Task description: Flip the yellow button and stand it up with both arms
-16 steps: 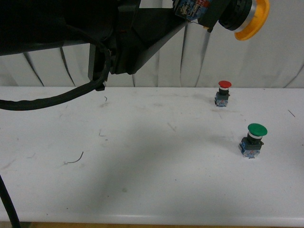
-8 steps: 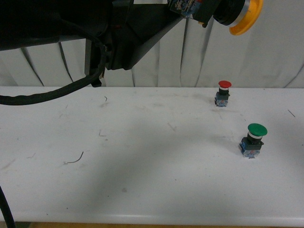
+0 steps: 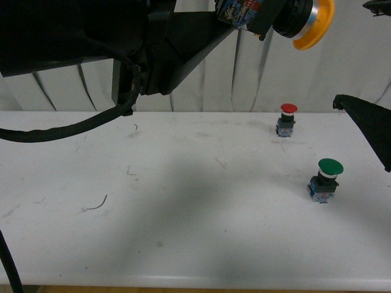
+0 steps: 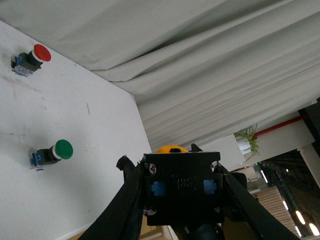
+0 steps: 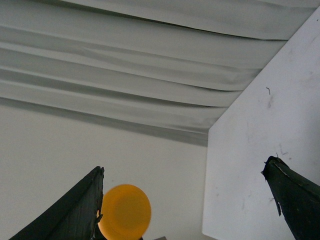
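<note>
Working above a scuffed white table [image 3: 183,201], before pleated grey curtains [image 3: 256,79]. Holding the small yellow-capped push-button switch with its blue-grey base [image 3: 305,21] high up, cap sideways. Risking a drop if releasing before the second grip is closing. Clamping its base in the black left gripper [image 4: 182,190]; gaping the empty black right gripper [image 5: 185,200] wide, cap sitting beside one finger, off-centre.

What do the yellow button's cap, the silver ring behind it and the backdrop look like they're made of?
On the yellow button, the cap looks like smooth moulded plastic, evenly coloured. Its ring reads as bright metal, possibly plated plastic. The backdrop looks like matte cloth, hanging in soft folds.
</note>
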Robot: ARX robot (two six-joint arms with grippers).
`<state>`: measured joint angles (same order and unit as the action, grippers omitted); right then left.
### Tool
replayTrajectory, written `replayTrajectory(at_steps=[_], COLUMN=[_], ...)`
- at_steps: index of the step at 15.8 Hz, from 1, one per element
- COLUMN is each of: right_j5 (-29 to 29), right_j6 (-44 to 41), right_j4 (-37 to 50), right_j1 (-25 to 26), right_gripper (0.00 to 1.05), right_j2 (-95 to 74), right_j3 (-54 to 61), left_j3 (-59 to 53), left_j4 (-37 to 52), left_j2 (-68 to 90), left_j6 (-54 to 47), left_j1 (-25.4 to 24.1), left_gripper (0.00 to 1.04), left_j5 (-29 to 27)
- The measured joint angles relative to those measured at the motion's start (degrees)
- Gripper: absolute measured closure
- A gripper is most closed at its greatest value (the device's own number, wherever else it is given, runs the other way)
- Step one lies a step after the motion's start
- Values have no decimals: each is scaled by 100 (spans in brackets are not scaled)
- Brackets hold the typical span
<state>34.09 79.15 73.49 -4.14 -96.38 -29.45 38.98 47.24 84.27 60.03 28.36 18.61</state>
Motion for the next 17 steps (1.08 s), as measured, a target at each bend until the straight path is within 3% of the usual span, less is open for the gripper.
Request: replayTrajectory(at_steps=[4, 11, 13, 17], right_j5=[186, 243, 232, 184], right_j6=[660, 894, 957, 997], right_j4=[17, 15, 20, 24], right_j1=[-361, -833, -863, -935], right_gripper=[6, 8, 17, 63], right_j2=[-109, -179, -179, -177], right_j3=[-210, -505, -599, -640], left_j3=[0, -37, -44, -46], left_j4=[48, 105, 129, 131], left_j2=[76, 76, 76, 87], left_j6=[0, 0, 2, 11], left_j1=[-2, -68, -70, -70], left_gripper=[69, 69, 69, 69], left_j5=[-7, -4, -4, -4])
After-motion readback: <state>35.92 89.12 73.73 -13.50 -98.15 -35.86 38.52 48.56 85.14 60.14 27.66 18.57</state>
